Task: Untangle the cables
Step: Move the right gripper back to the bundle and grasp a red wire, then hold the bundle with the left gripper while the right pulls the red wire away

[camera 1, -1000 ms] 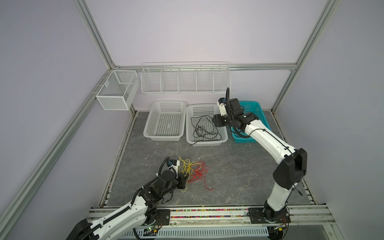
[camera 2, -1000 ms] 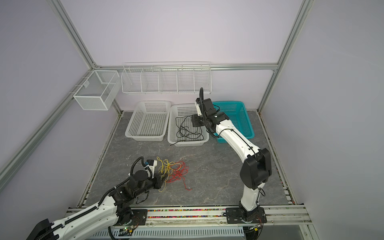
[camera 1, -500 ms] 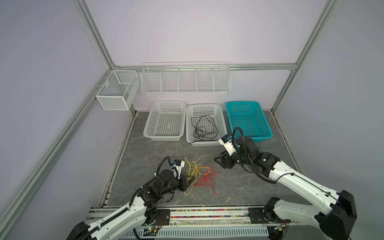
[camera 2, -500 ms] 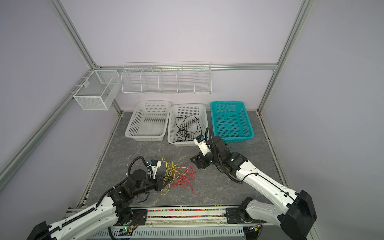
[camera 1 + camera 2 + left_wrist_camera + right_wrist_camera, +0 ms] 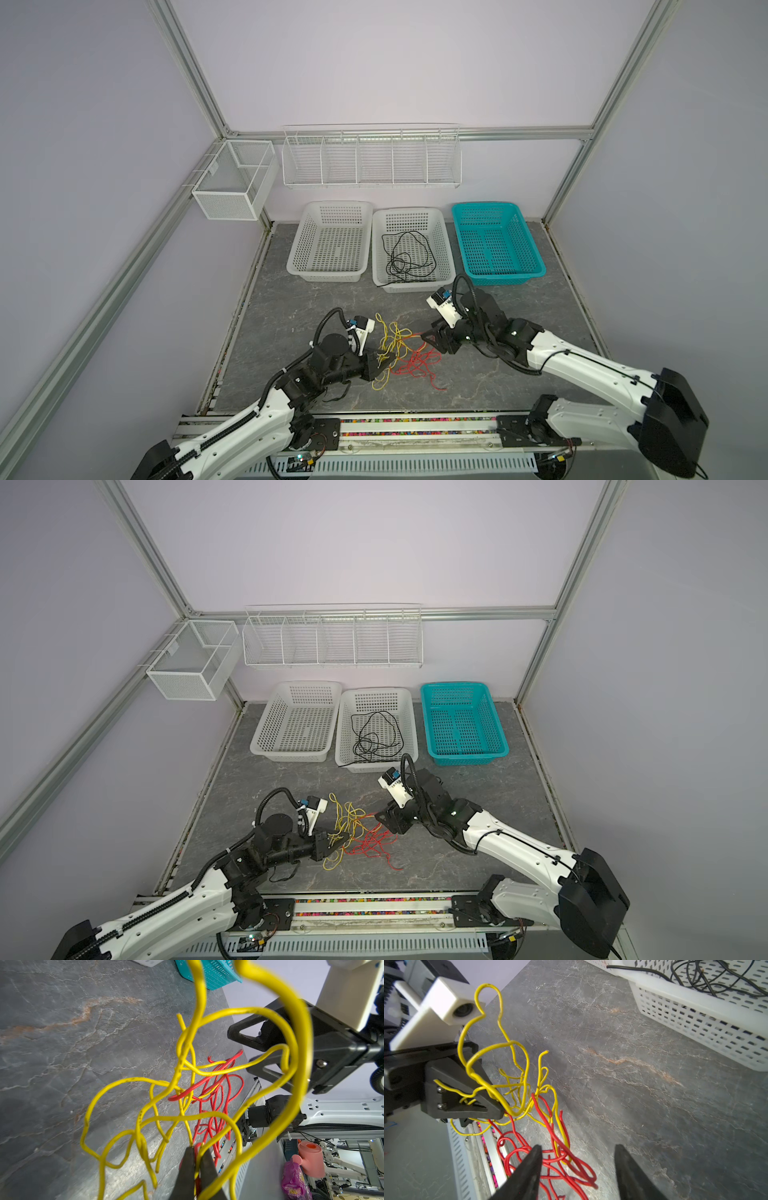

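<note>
The left tool [image 5: 197, 1153] is clamped on the thin yellow wire [image 5: 305, 1047], tangled with the thin red wire [image 5: 417, 364] on the grey marbled counter [image 5: 291, 316]. The right tool [image 5: 578, 1147], jaws apart, straddles red and yellow strands; the thin black wire [image 5: 398, 266] lies in the middle white perforated basket [image 5: 409, 210].

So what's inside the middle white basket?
Inside the middle white plastic basket lies one thin black cable, loosely looped, an end poking over the front rim. Nothing else shows; only floor under its loops is covered.

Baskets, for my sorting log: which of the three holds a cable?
The middle white basket, holding a black cable; the left white basket and teal basket hold none.
</note>
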`<state>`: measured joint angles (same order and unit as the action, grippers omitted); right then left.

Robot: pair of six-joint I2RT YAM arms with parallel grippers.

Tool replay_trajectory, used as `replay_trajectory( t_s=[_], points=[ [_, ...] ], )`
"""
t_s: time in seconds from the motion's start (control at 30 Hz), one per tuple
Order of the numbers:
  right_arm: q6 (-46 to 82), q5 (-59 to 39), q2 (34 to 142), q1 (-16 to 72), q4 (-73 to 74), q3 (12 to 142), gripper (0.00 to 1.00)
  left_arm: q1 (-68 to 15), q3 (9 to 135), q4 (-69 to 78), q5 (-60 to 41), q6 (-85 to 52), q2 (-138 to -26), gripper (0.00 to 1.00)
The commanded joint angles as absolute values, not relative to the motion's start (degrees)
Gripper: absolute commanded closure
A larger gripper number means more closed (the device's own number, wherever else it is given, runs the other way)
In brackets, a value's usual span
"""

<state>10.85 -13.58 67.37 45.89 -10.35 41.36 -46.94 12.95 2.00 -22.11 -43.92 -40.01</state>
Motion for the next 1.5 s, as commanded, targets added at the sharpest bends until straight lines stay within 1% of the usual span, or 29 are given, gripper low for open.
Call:
replay_trajectory(
  t_s=[0.0, 0.1, 0.17, 0.23, 0.33, 0.43, 0.53, 0.63, 0.73, 0.87, 0.93, 0.97, 1.0, 1.07, 1.13, 1.23, 1.37, 1.47],
  points=[
    [11.22, -13.8, 68.07, 46.49, -7.43, 40.0, 0.57, -47.11, 15.29, 2.32, -22.49, -43.77, -39.77, 1.0],
    [11.22, -12.48, 66.86, 46.59, -7.13, 39.42, 0.73, -47.06, 15.29, 1.5, -21.55, -43.43, -39.31, 1.0],
    [11.02, -12.19, 65.84, 46.58, -7.05, 39.05, 0.8, -47.11, 15.29, 1.02, -20.89, -43.28, -39.11, 1.0],
    [10.56, -12.88, 65.14, 46.58, -7.03, 38.78, 0.83, -47.08, 15.29, 0.83, -20.4, -43.11, -38.87, 1.0],
    [10.33, -14.33, 64.82, 46.58, -7.12, 38.42, 0.84, -47.11, 15.53, 0.49, -19.99, -42.81, -38.94, 1.0],
    [10.14, -15.4, 65.74, 46.58, -7.1, 38.22, 0.78, -47.1, 15.64, 0.53, -20.2, -42.77, -39.0, 1.0],
    [10.24, -15.28, 66.95, 46.58, -6.79, 38.39, 0.7, -47.1, 15.73, 0.46, -20.44, -42.79, -38.93, 1.0],
    [10.37, -15.07, 67.96, 46.58, -6.27, 38.49, 0.7, -47.11, 15.74, 0.36, -20.81, -42.72, -38.73, 1.0],
    [10.84, -15.31, 68.7, 46.58, -5.08, 38.41, 0.72, -47.05, 15.69, 0.15, -20.79, -42.76, -38.37, 1.0],
    [11.2, -16.35, 70.21, 46.58, -4.22, 38.5, 0.72, -47.11, 15.47, 0.1, -20.67, -42.96, -37.52, 1.0],
    [11.23, -16.35, 70.36, 46.61, -3.89, 38.41, 0.76, -47.1, 15.38, 0.0, -20.61, -42.91, -37.23, 1.0],
    [11.24, -16.26, 70.31, 46.62, -3.72, 38.24, 0.79, -47.11, 15.38, -0.04, -20.65, -42.89, -37.22, 1.0],
    [11.24, -16.05, 70.18, 46.58, -3.69, 38.23, 0.84, -47.11, 15.29, -0.08, -20.58, -42.87, -37.26, 1.0],
    [11.3, -15.25, 69.52, 46.58, -4.1, 38.23, 0.89, -47.11, 15.23, -0.21, -20.37, -42.74, -37.27, 1.0],
    [11.32, -13.25, 67.85, 46.58, -5.09, 38.33, 0.93, -47.08, 15.12, -0.23, -20.1, -42.69, -37.35, 1.0],
    [11.83, -7.25, 63.35, 46.47, -7.26, 38.15, 0.93, -47.11, 14.79, -0.67, -19.17, -42.57, -37.45, 1.0],
    [14.02, 1.83, 55.65, 44.17, -11.32, 37.84, 0.93, -47.1, 14.33, -0.92, -17.81, -42.45, -38.16, 1.0],
    [16.79, 3.09, 49.63, 40.12, -13.48, 37.23, 0.93, -47.11, 14.15, -1.14, -17.17, -42.29, -39.14, 1.0]
  ],
)
